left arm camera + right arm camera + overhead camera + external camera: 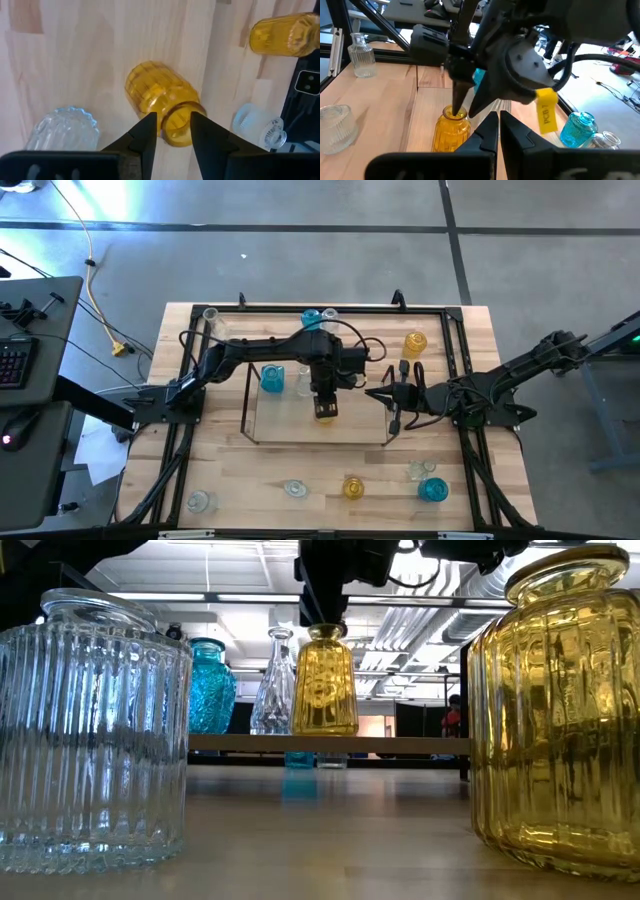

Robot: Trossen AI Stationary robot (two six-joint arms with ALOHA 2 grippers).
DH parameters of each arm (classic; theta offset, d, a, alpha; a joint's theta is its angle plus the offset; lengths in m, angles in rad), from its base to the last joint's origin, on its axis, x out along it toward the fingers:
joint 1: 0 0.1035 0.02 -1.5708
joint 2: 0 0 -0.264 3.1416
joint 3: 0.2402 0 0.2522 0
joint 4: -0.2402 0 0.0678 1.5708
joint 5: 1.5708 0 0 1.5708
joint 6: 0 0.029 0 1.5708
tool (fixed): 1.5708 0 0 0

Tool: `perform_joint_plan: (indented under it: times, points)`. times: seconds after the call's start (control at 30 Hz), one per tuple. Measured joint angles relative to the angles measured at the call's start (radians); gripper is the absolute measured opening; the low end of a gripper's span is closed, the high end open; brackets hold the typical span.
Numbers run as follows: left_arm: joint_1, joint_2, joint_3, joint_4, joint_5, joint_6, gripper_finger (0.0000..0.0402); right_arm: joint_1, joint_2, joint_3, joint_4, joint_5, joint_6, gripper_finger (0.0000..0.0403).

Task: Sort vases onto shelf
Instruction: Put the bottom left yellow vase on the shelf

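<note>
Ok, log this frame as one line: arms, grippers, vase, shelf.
left gripper: part open around yellow vase neck | vase: upright on shelf | right gripper: waiting beside shelf end, holding nothing | on shelf: blue vase, clear vase
</note>
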Motion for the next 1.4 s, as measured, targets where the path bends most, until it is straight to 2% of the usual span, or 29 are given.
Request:
perform_joint_plan:
  times: [0.27, 0.57, 0.67, 1.0, 1.13, 1.27, 1.4]
  points:
    - [-0.007, -0.003, -0.001, -0.023, -0.041, 0.008, 0.0109, 0.000, 0.000, 0.000, 0.000, 0.000, 0.000, 0.0000]
    - [-0.009, -0.069, -0.001, -0.002, -0.062, 0.010, 0.0108, 0.000, 0.000, 0.000, 0.001, 0.000, 0.000, 0.0000]
    - [-0.019, -0.094, -0.001, 0.009, -0.119, 0.030, 0.0103, 0.000, 0.000, 0.000, 0.000, 0.000, 0.000, 0.0000]
    - [-0.142, -0.195, -0.001, 0.079, -0.254, 0.121, 0.0036, 0.000, 0.000, 0.000, -0.008, 0.000, 0.002, 0.0000]
    - [-0.207, -0.209, -0.002, 0.124, -0.263, 0.147, 0.0005, 0.000, 0.000, 0.000, -0.008, 0.000, 0.009, 0.0000]
    - [-0.262, -0.223, -0.068, 0.184, -0.285, 0.142, 0.0004, 0.000, 0.000, 0.000, -0.009, 0.000, 0.017, 0.0000]
    - [-0.304, -0.277, -0.218, 0.342, -0.288, 0.142, 0.0001, 0.000, 0.000, 0.000, -0.009, 0.000, 0.018, 0.0000]
